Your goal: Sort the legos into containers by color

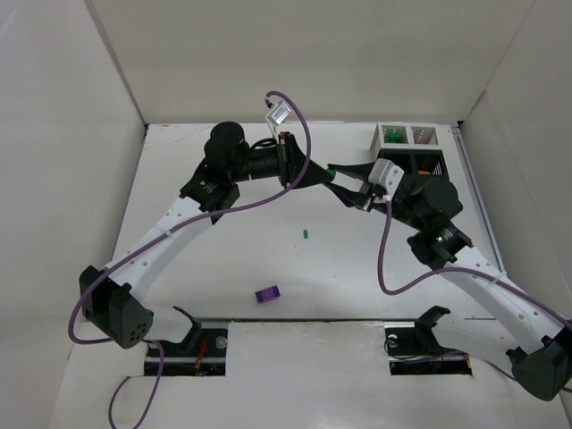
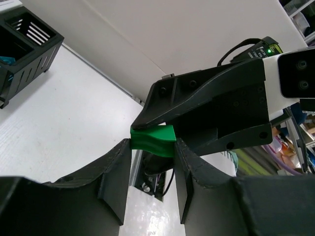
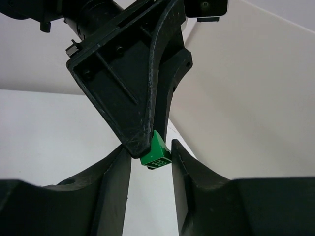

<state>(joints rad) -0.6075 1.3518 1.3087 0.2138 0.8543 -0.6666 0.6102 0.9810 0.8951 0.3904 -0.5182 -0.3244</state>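
A small green lego [image 1: 330,167] hangs above the table's far middle, where my two grippers meet tip to tip. My left gripper [image 2: 152,147] is shut on this green lego [image 2: 152,139], with one fingertip on each side. My right gripper [image 3: 150,158] has its jaws drawn in close around the same lego [image 3: 156,156] and around the left gripper's fingertip beside it. The containers [image 1: 409,147] stand at the back right behind the right arm, and one white bin [image 1: 391,136] holds green pieces. A tiny green lego [image 1: 305,234] and a purple lego [image 1: 266,293] lie on the table.
A black slatted bin [image 2: 24,44] shows at the upper left of the left wrist view, with something teal [image 2: 5,60] inside. White walls enclose the table on three sides. Purple cables loop above both arms.
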